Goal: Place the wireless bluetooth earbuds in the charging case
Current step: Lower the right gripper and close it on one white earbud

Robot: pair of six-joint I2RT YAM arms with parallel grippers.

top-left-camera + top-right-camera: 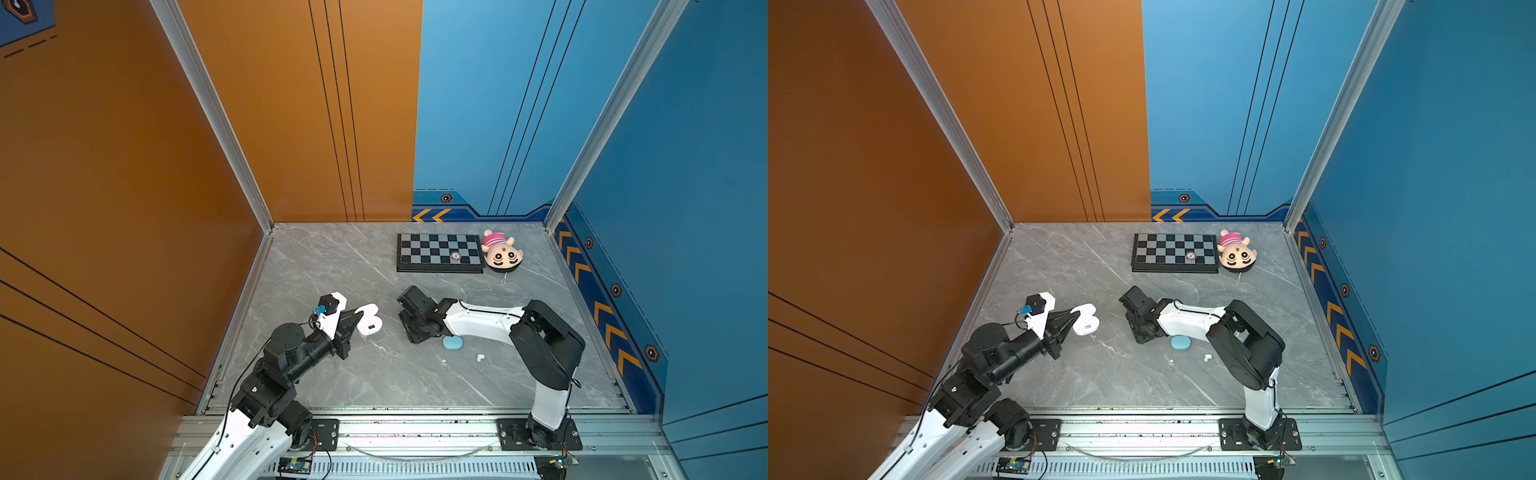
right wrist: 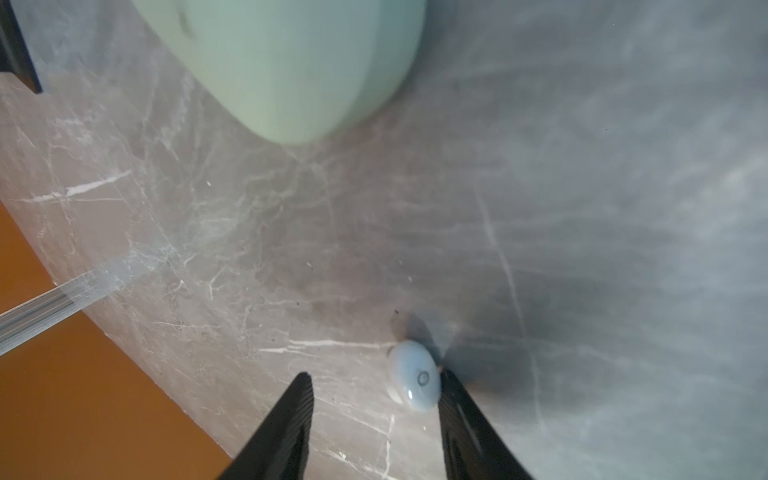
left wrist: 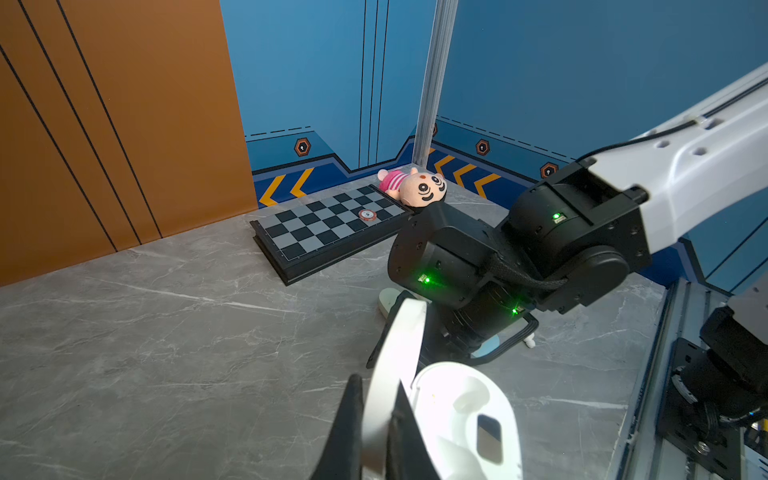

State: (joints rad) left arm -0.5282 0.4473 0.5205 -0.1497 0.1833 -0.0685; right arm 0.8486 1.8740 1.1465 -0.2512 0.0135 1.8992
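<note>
Cases (image 3: 465, 415) three, loose earbuds (image 2: 415, 376) three

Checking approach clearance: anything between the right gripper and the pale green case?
Right wrist view: bare marble table between the right gripper and the pale green case. A pale blue earbud lies between the open fingers, beside one of them.
</note>
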